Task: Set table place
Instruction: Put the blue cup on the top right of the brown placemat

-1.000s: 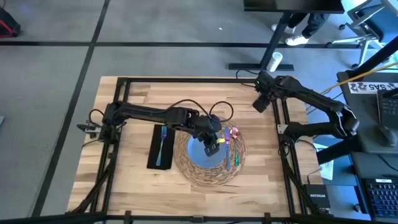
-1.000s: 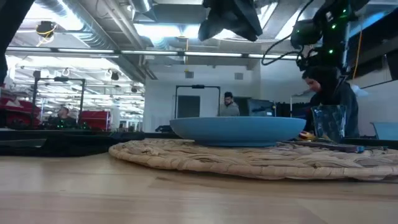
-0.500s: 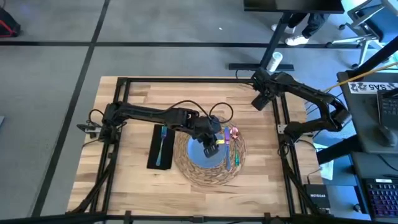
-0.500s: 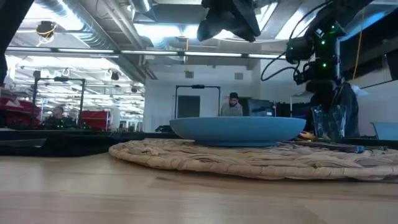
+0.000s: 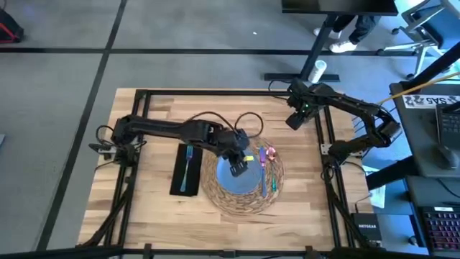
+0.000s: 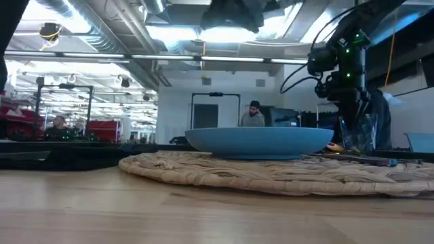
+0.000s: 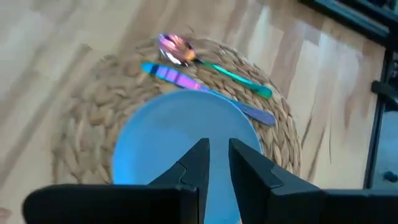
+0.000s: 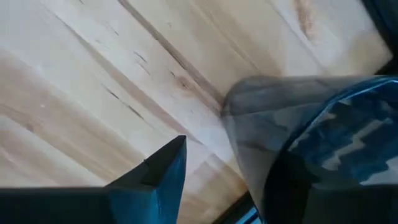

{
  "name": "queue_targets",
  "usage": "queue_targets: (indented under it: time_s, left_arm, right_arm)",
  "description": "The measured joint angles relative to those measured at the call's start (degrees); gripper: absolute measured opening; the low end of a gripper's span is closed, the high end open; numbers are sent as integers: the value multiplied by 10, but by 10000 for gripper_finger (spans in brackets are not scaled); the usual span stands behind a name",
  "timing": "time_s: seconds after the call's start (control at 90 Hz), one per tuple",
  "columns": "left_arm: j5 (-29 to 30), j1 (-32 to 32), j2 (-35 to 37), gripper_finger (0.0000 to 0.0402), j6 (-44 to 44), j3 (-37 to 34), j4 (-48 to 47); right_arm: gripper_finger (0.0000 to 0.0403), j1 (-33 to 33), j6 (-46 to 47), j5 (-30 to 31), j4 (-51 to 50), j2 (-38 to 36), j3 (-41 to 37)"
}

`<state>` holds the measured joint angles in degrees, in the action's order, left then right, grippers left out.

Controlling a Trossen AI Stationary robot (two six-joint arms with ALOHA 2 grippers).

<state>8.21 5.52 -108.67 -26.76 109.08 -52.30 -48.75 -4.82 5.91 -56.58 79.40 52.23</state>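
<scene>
The small grey translucent cup (image 8: 298, 118) stands at the open right end effector (image 5: 295, 119) on the light wooden tabletop's (image 5: 158, 115) far right corner, while the left end effector (image 7: 214, 163), fingers nearly together, is held over the pale blue round plate (image 5: 237, 178).

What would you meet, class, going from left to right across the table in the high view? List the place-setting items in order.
Black napkin with the teal fork lying on it → blue plate on the woven placemat → colourful cutlery → right gripper at the cup.
</scene>
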Motion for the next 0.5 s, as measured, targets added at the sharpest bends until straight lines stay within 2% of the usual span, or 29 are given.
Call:
queue_targets:
  time_s: [0.311, 0.5]
  left_arm:
    - [30, 1, 29, 44, 13, 0, 2]
    - [35, 1, 29, 44, 6, 0, 1]
  right_arm:
    - [12, 0, 11, -21, 6, 0, 0]
    - [13, 3, 21, -63, 13, 0, 0]
